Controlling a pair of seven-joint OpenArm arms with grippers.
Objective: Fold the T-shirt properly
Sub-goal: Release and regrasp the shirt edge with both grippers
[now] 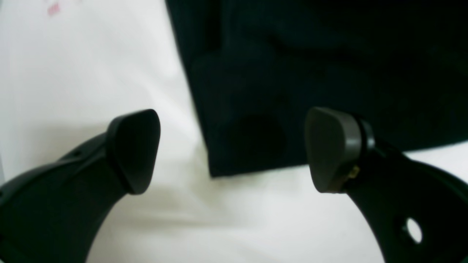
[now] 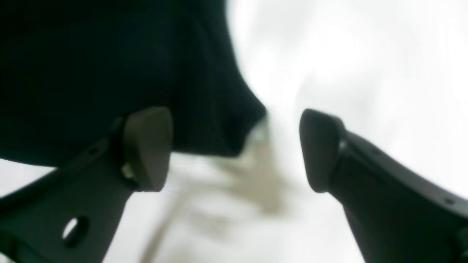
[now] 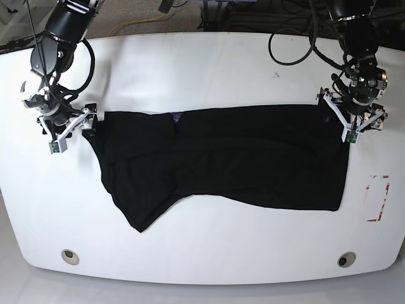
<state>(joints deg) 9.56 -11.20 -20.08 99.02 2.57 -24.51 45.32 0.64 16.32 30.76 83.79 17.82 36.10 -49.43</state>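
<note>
Both wrist views are soft with blur. In the left wrist view, the plain black soft fabric T-shirt (image 1: 310,73) runs off the top and right edges beyond the dark grey finger pads (image 1: 332,149), its folds lost in darkness; a small pink mark (image 1: 53,8) far above the left pad is unreadable. In the right wrist view, the shirt leaves the top and left edges, and a tan smear (image 2: 256,171) between the pads cannot be identified.

T-shirt (image 3: 240,158) on table (image 3: 202,63), seemingly between end effectors
</note>
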